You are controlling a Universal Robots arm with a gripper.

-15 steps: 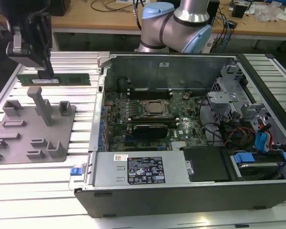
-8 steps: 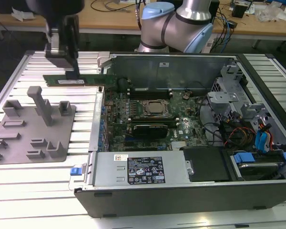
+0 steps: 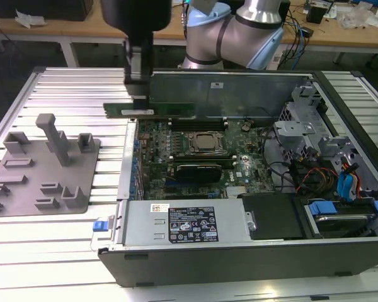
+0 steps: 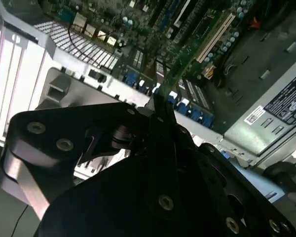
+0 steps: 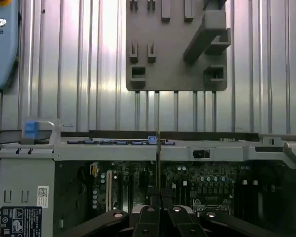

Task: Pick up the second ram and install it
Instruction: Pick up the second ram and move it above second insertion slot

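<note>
Nearest the lens is the open computer case (image 3: 239, 261), lying on its side on the ribbed metal table (image 3: 69, 88), with its power supply (image 3: 189, 220) along the near wall and the motherboard (image 3: 195, 163) bare behind that. To the exterior view's left, on the table and well apart from the case, lies the grey holder (image 3: 44, 170) with its narrow slots. Over the case's far corner on that same side hangs the gripper (image 3: 138, 100), its fingers closed on the upper edge of the second ram (image 3: 170, 109). The green stick is held level with its long edge down, clear of the board and still well short of the dark memory slots (image 3: 195, 123) that run behind the processor (image 3: 206, 143). In the first wrist view the stick (image 5: 158, 163) shows edge-on as a thin line running out from the fingertips above the case wall. So I judge the pick-up done, while the seating is not: the stick touches no slot, and lining it up and pressing it home remain
</note>
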